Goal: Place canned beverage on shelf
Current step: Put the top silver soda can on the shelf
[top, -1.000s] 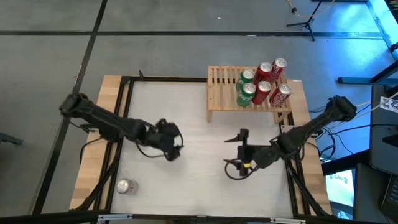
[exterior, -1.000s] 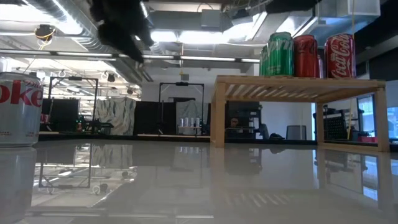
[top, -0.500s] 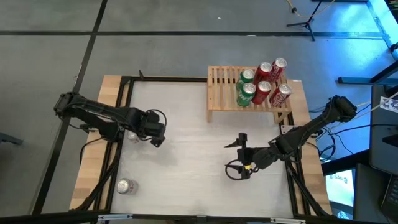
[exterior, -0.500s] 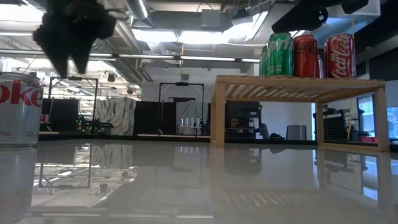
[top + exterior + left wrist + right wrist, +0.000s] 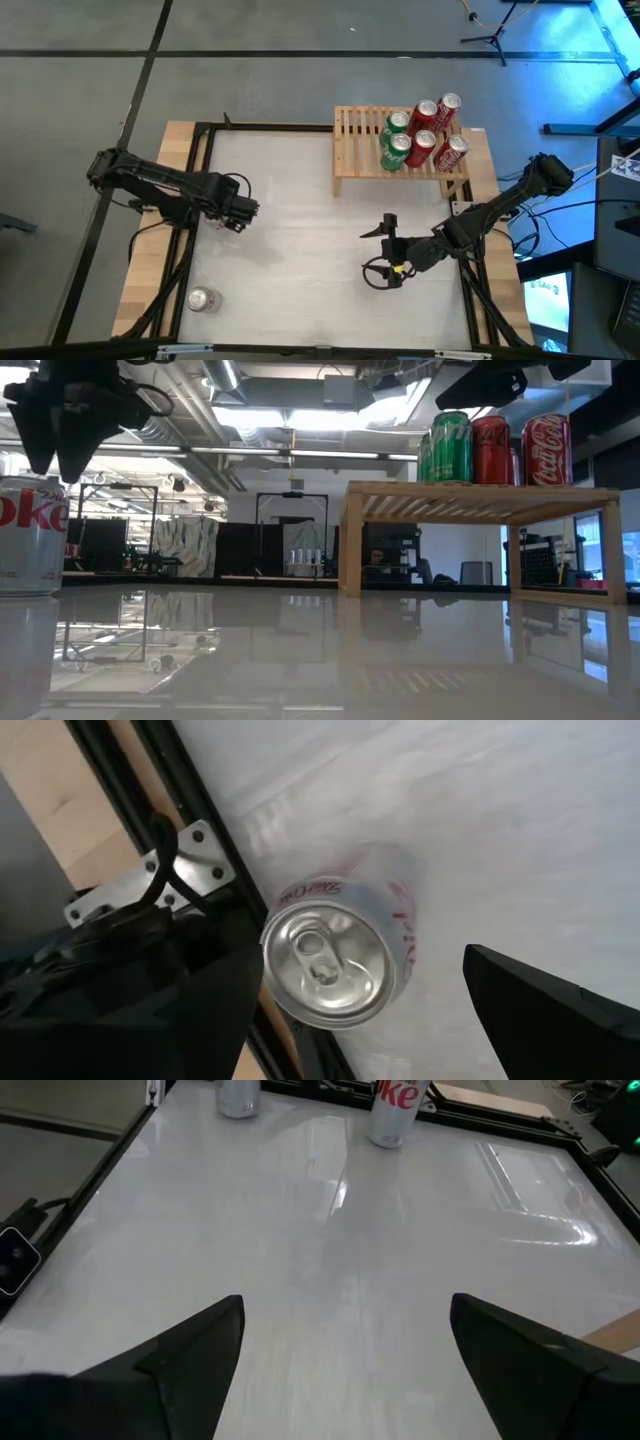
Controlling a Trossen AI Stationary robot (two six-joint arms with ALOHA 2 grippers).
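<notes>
Risk I see: left gripper point(image 5: 340, 1010), jaws wide above the silver can point(image 5: 335, 955), could tip it if I descend off-center.

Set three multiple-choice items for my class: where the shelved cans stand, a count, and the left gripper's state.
1. The cans stand at the shelf's: A left-arm end; B middle; C right-arm end.
2. Green cans on the shelf: A one; B two; C four.
3. The left gripper is: A open, empty; B shut on a can; C shut on the shelf.
Key: C, the slats toward the left arm are bare; B, two green beside the red cans; A, it stands spread above a silver can.
</notes>
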